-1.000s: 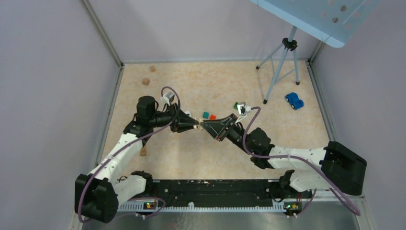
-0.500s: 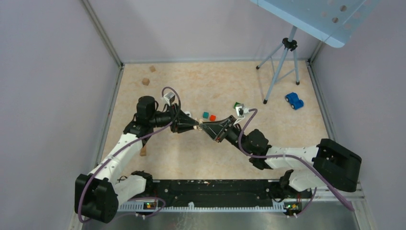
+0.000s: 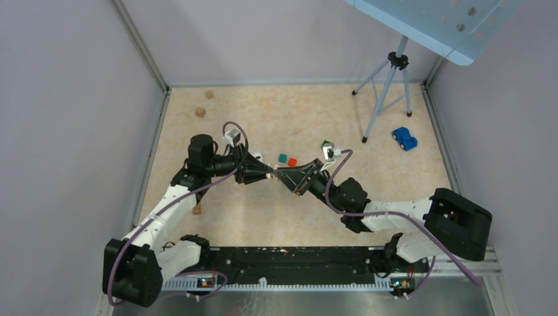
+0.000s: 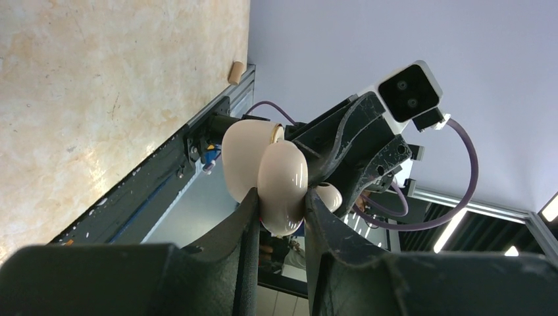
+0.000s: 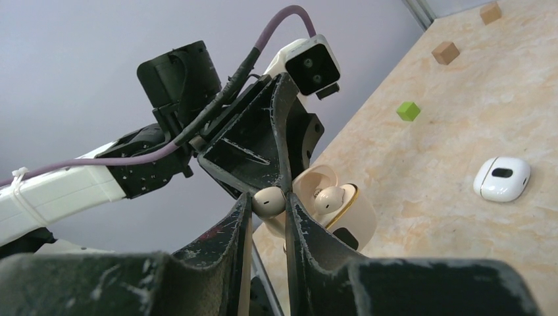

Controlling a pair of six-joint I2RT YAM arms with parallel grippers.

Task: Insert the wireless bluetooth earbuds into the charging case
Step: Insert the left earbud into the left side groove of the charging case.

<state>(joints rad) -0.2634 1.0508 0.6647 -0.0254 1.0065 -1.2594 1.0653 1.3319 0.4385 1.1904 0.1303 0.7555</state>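
Observation:
My left gripper [image 4: 281, 195] is shut on the cream-beige charging case [image 4: 283, 168] and holds it above the table with its lid [image 4: 240, 161] open. In the right wrist view one white earbud [image 5: 329, 197] sits in the case [image 5: 355, 220]. My right gripper [image 5: 270, 197] is shut on the other earbud [image 5: 266, 203] and holds it right at the case's open side; this earbud shows too in the left wrist view [image 4: 331, 196]. In the top view the two grippers meet tip to tip, left [image 3: 266, 172] and right [image 3: 280, 174], mid-table.
Teal [image 3: 282, 158] and red [image 3: 292, 161] cubes lie just behind the grippers. A white oval object [image 5: 501, 179] and a green cube [image 5: 408, 110] lie on the table. A tripod [image 3: 385, 92] and a blue toy car [image 3: 405, 138] stand far right; tan blocks [image 3: 200, 112] lie far left.
My right arm has edged left, bringing its earbud closer against the case in the left gripper. The left arm has barely moved.

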